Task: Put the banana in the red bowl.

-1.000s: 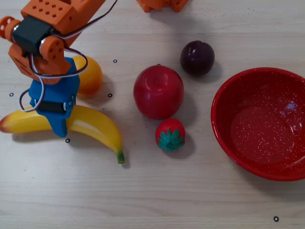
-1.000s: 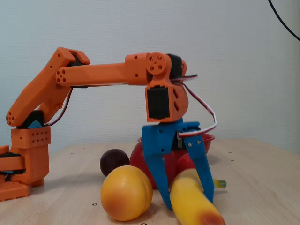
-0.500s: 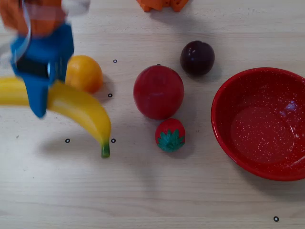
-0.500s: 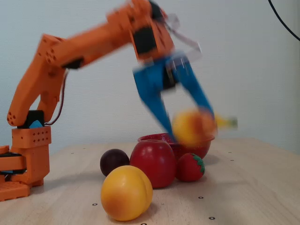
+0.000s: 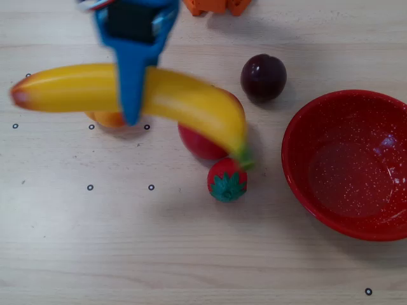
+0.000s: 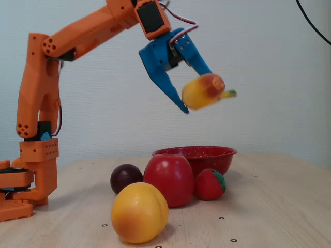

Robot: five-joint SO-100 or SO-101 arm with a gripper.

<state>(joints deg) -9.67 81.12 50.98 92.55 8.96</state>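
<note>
My blue gripper (image 5: 133, 109) is shut on the banana (image 5: 191, 105), a long yellow fruit held crosswise high above the table. In the overhead view its orange-red tip points left and its green stem hangs over the strawberry. The fixed view shows the gripper (image 6: 193, 96) gripping the banana (image 6: 206, 89) end-on, well above the fruit and the red bowl (image 6: 207, 153). The speckled red bowl (image 5: 299, 127) sits empty at the right of the overhead view.
A red apple (image 5: 198, 143) and an orange-yellow fruit (image 5: 107, 119) lie partly hidden under the raised banana. A strawberry (image 5: 227, 180) and a dark plum (image 5: 263, 77) sit between them and the bowl. The orange arm base (image 6: 28, 175) stands at the left in the fixed view.
The gripper has lifted the banana off the table and carried it up and to the right in the overhead view, from beside the orange-yellow fruit to above the apple.
</note>
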